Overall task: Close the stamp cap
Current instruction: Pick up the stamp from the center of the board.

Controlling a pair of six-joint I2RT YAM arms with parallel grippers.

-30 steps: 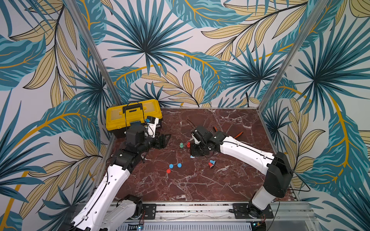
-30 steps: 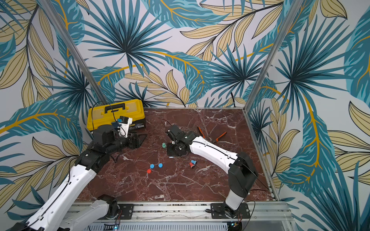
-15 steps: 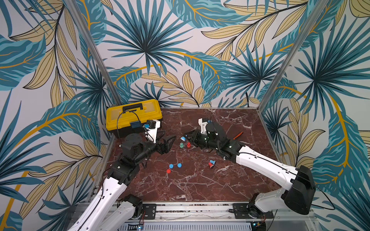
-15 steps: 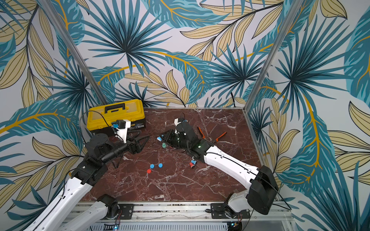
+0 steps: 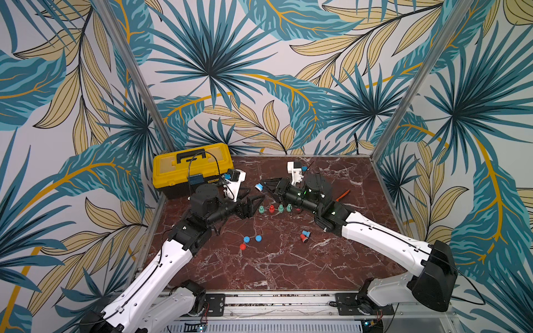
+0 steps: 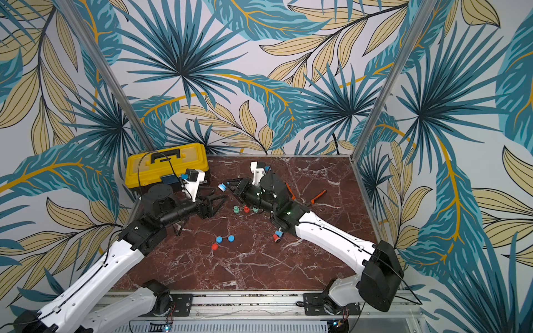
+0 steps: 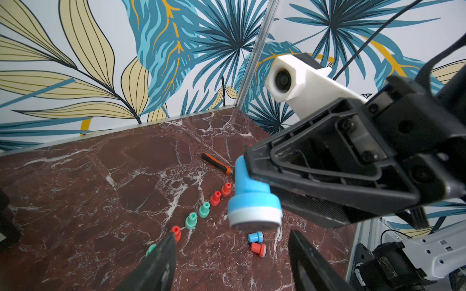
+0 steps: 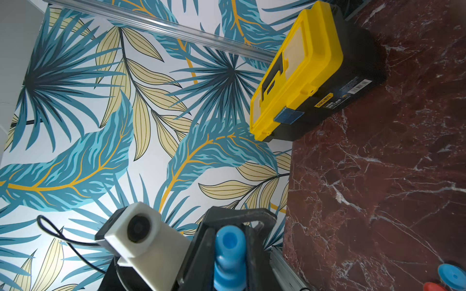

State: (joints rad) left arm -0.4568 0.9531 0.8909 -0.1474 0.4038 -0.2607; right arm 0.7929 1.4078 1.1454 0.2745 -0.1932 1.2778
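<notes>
My right gripper (image 5: 263, 186) is shut on a blue stamp (image 5: 259, 187) and holds it in the air over the marble table, with the stamp's white-rimmed face (image 7: 254, 216) turned toward the left arm. The right wrist view shows the blue stamp (image 8: 228, 254) squeezed between both fingers. My left gripper (image 5: 257, 201) hangs open and empty just below and left of the stamp; its fingertips (image 7: 161, 262) frame the stamp face from a short way off. Two blue caps (image 5: 246, 239) and a red cap (image 5: 242, 246) lie loose on the table nearer the front.
A row of green and red stamps (image 5: 271, 208) stands under the grippers. A blue and a red stamp (image 5: 304, 235) lie on their sides to the right. A yellow toolbox (image 5: 191, 167) sits at the back left, and orange-handled pliers (image 5: 343, 195) behind the right arm.
The right gripper has lifted the blue stamp off the table and turned it toward the left arm. The left gripper has swung right toward it and its jaws have narrowed a little.
</notes>
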